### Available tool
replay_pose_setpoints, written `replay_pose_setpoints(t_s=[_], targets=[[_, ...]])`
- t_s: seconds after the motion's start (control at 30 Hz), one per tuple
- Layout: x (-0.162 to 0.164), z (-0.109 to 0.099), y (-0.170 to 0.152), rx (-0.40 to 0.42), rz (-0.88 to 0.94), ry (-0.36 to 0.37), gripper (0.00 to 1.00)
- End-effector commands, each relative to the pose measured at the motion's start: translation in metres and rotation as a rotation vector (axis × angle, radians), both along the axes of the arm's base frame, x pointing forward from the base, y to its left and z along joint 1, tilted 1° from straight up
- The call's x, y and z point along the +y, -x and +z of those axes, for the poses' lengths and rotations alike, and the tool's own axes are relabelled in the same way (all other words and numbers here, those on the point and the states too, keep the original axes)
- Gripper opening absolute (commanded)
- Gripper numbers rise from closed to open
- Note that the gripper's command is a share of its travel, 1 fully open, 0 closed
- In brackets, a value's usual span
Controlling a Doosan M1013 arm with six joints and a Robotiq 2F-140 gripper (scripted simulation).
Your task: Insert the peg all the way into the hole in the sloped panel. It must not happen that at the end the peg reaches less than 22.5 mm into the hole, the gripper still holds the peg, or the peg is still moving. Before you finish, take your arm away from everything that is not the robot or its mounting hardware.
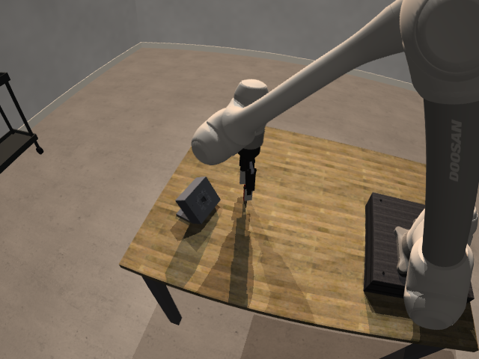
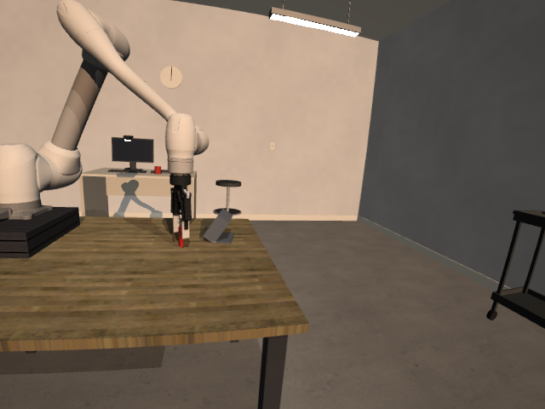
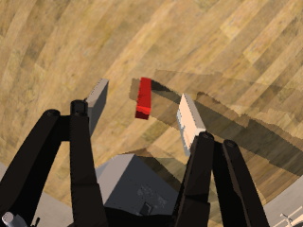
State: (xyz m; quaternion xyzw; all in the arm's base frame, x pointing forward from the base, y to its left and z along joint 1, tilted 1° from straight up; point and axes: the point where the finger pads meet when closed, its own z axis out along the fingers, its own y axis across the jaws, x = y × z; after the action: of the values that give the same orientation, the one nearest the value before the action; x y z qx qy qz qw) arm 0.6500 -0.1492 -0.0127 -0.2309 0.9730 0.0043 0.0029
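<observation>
The red peg (image 3: 144, 97) stands upright on the wooden table, and it also shows in the exterior view (image 2: 180, 238). My gripper (image 3: 143, 97) points straight down over it with a finger on each side. The fingers are about half open, and a gap shows between each pad and the peg. In the top view the gripper (image 1: 247, 194) hides most of the peg. The grey sloped panel (image 1: 198, 200) with a dark hole in its face stands on the table to the left of the gripper, apart from it. It shows side-on in the exterior view (image 2: 218, 229).
The robot's black base block (image 1: 388, 243) sits at the table's right end. The table edge runs close behind the panel. A black cart (image 2: 521, 268) stands on the floor away from the table.
</observation>
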Motion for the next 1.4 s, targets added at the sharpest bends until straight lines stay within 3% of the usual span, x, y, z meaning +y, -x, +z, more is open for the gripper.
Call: replay_pose_setpoints(t_s=[0.0,1.03,1.37], targets=[[0.000,0.001,0.000,-0.001,0.000,0.000,0.48],[0.000,0.001,0.000,-0.001,0.000,0.000,0.00],[0.000,0.038,-0.001,0.008,0.004,0.000,0.00]])
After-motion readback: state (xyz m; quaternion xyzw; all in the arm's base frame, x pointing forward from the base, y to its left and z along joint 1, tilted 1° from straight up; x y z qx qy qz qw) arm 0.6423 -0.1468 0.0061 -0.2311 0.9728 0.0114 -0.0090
